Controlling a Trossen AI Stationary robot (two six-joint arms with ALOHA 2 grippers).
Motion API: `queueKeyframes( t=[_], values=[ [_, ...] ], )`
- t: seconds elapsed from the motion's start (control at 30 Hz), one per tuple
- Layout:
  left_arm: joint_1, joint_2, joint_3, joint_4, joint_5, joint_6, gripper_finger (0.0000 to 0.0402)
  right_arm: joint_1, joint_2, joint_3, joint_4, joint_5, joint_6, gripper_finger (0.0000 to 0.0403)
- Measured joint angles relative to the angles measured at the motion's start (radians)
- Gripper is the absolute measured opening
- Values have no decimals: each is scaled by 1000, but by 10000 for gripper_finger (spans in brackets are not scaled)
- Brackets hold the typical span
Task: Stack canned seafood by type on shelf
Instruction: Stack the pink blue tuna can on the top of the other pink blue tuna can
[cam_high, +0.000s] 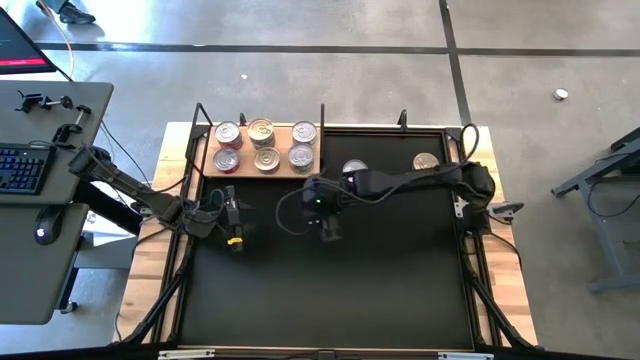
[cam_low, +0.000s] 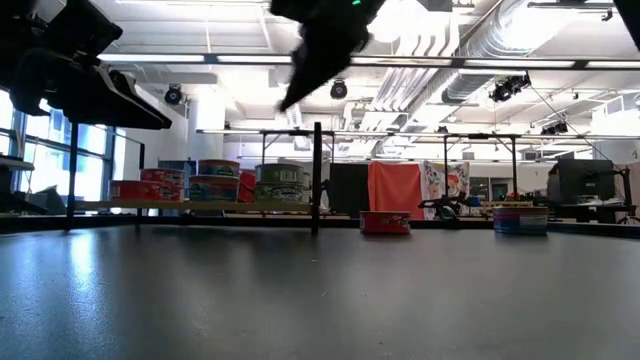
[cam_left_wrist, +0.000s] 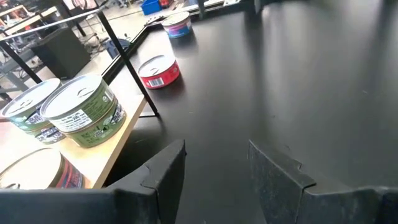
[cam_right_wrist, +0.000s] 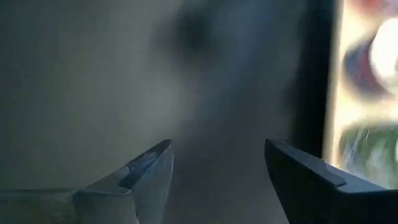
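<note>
The shelf (cam_high: 205, 160) is a light-brown board at the mat's far left corner. Tins stand on it in two rows of three spots, some stacked two high, lids up; the low view shows these tins (cam_low: 215, 182) side-on, and the left wrist view shows a green-labelled tin (cam_left_wrist: 84, 112). Two more tins stand on the mat: a red-sided tin (cam_high: 355, 167) (cam_left_wrist: 158, 71) (cam_low: 385, 221) and another tin (cam_high: 426, 161) (cam_low: 520, 218). My left gripper (cam_high: 238, 214) (cam_left_wrist: 214, 168) hovers open near the shelf's near edge. My right gripper (cam_high: 326, 226) (cam_right_wrist: 214, 162) is open above the mat, holding nothing.
The black mat (cam_high: 340, 290) covers most of the table, inside a black frame with upright posts (cam_low: 317, 175) beside the shelf. My right arm (cam_high: 410, 182) reaches across the far part of the mat past the red-sided tin. A desk with a keyboard (cam_high: 22, 168) stands off the table's left.
</note>
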Motion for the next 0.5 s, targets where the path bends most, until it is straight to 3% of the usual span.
queueKeyframes(
  t=[0.23, 0.4, 0.5],
  values=[
    [0, 2, 0, -2, 24, -10, 163, -43, -15, -18, -280, 3, 146, 245],
    [0, 14, 0, -3, 29, -34, 163, -128, -90, -221, -222, 10, 183, 245],
    [-1, 27, 0, -7, 32, -43, 163, -194, -166, -392, -90, 85, 225, 245]
  ],
)
